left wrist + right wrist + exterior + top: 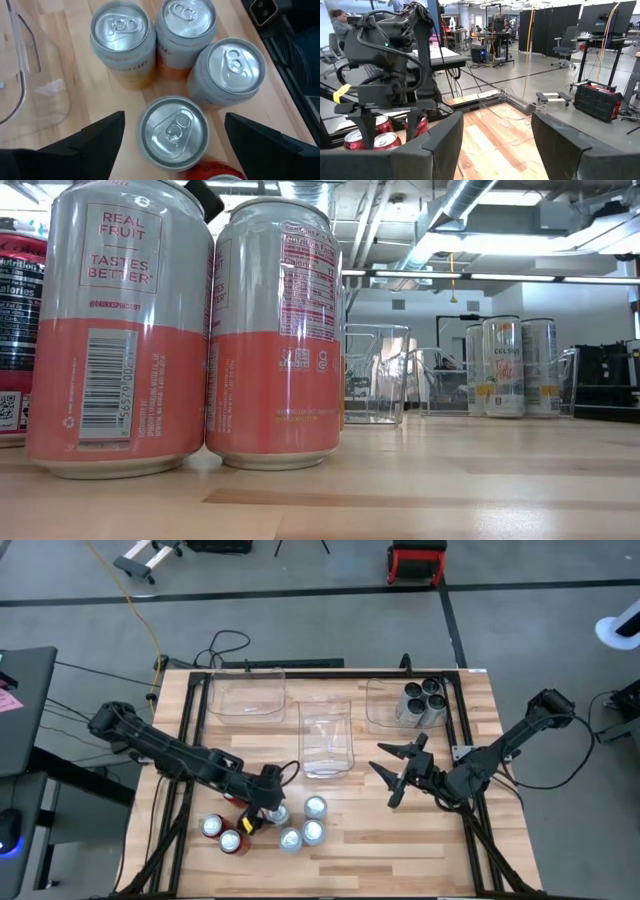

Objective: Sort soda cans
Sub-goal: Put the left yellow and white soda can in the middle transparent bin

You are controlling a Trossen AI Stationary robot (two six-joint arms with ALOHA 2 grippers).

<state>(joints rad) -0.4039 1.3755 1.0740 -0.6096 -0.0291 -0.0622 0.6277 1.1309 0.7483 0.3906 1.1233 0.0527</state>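
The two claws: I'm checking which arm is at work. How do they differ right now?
The left claw hangs low over the cans at the table's front, its fingers straddling one can; the right claw is over bare table, near no can. Both are open and hold nothing.

In the high view, three clear rectangular plastic bins sit along the upper half of the wooden table (400, 860): one at upper left (247, 697), one at centre (327, 737), one at upper right (385, 705). Four dark-bodied cans (423, 697) stand together in the upper-right bin. At lower left, red-bodied cans (224, 834) cluster just left of silver-bodied cans (303, 825). The left gripper (258, 808) hangs over this cluster's upper edge, fingers spread. The right gripper (392, 772) sits right of the centre bin, fingers apart.
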